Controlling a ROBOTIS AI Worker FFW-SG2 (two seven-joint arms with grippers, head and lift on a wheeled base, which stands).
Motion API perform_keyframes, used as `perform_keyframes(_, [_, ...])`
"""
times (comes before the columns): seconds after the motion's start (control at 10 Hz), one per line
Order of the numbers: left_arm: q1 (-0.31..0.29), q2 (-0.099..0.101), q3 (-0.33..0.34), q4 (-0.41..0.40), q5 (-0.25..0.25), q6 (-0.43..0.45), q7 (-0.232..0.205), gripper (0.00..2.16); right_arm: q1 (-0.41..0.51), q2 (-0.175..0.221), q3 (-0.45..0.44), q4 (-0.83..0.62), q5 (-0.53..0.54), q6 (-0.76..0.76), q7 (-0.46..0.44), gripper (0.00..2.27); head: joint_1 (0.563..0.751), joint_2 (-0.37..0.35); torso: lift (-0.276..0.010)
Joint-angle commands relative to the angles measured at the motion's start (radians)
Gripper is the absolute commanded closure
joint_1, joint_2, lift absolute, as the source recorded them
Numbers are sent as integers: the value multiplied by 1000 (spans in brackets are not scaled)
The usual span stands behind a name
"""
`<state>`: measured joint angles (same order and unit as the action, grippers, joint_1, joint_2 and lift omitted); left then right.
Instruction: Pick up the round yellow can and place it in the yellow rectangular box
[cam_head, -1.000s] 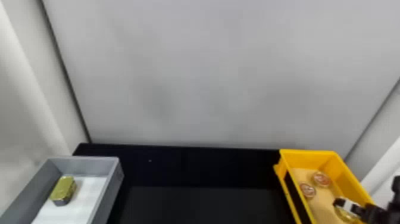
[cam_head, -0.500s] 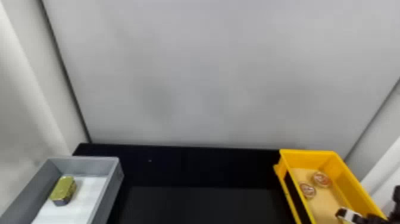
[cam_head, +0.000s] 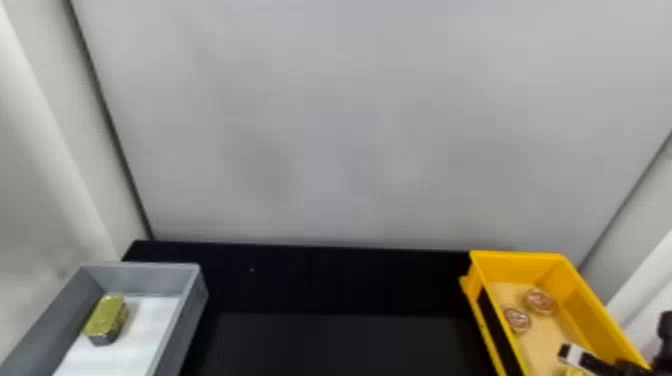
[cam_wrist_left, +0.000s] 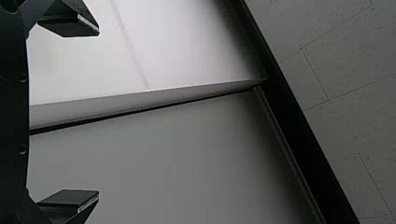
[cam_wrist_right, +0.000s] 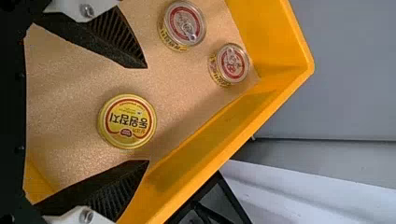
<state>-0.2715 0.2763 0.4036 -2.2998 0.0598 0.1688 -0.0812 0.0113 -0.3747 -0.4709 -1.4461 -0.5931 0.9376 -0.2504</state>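
At the lower right of the head view, my right gripper (cam_head: 582, 357) is over the near part of the yellow rectangular box (cam_head: 597, 312). In the right wrist view that gripper (cam_wrist_right: 147, 114) stands open. Between and below its spread fingers, the round yellow can (cam_wrist_right: 127, 121) lies flat on the box's tan liner, touched by neither finger. A bit of the can (cam_head: 575, 372) shows at the head view's bottom edge. My left gripper (cam_wrist_left: 98, 113) is open and away from the boxes, facing the walls and ceiling, with nothing between its fingers.
Two small clear-lidded cans, one (cam_wrist_right: 184, 24) and another (cam_wrist_right: 232, 64), sit in the yellow box, farther from the gripper. A grey box (cam_head: 192, 300) at the left holds a gold-green rectangular tin (cam_head: 107, 317). A black table surface (cam_head: 330, 345) lies between the boxes.
My right gripper has moved toward the head view's bottom edge, then slightly back to the left. Less of the yellow can shows there than a second ago. Both small cans have stayed put.
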Motion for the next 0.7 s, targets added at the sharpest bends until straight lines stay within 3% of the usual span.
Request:
perform_keyframes(0.0, [0,0,3,-3,2,3,0,61,10,2,3,-76,-2,-41,-6,-2,583,-78,-9])
perform_keyframes(0.2, [2,0,9,-7,0,11,1,61,32,0,17,-292,18,-126,-6,-2,583,-78,-9])
perform_keyframes(0.4, [0,0,5,-7,2,15,1,61,19,0,31,-560,145,-126,-47,-2,583,-78,-9])
perform_keyframes(0.6, [2,-2,2,-7,3,20,5,61,-14,3,84,-729,226,-229,-115,16,583,-78,-9])
